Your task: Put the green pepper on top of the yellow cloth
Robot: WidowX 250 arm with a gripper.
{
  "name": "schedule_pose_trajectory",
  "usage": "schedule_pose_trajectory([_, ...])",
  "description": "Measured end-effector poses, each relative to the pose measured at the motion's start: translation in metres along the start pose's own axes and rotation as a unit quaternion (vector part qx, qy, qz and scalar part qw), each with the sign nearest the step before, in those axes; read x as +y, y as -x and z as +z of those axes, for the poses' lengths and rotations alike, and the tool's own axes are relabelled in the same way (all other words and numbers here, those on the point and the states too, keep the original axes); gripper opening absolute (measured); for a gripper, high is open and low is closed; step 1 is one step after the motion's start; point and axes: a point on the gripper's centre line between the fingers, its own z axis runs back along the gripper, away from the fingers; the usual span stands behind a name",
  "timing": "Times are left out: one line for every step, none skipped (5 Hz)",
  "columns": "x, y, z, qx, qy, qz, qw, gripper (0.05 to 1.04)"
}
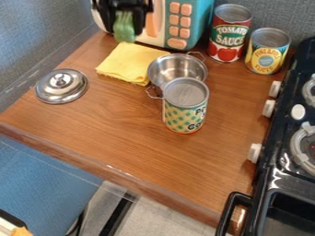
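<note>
Near the view's top edge, the fingers of the black gripper (125, 28) are closed around the green pepper (124, 35), which hangs by the far edge of the folded yellow cloth (131, 63). Just right of the cloth sits a two-handled metal pot (178, 69), with a dotted-label can (184, 113) in front. A domed metal lid (61, 87) lies left of the cloth; a toy microwave (203, 23) stands behind.
</note>
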Motion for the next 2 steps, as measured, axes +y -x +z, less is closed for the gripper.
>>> schedule_pose_trajectory([0.0012,0.0010,-0.0223,0.024,-0.006,0.008,0.9997,0.786])
schedule_pose_trajectory([-0.0026,0.0035,-0.0291,0.031,-0.014,-0.006,0.9994,0.786])
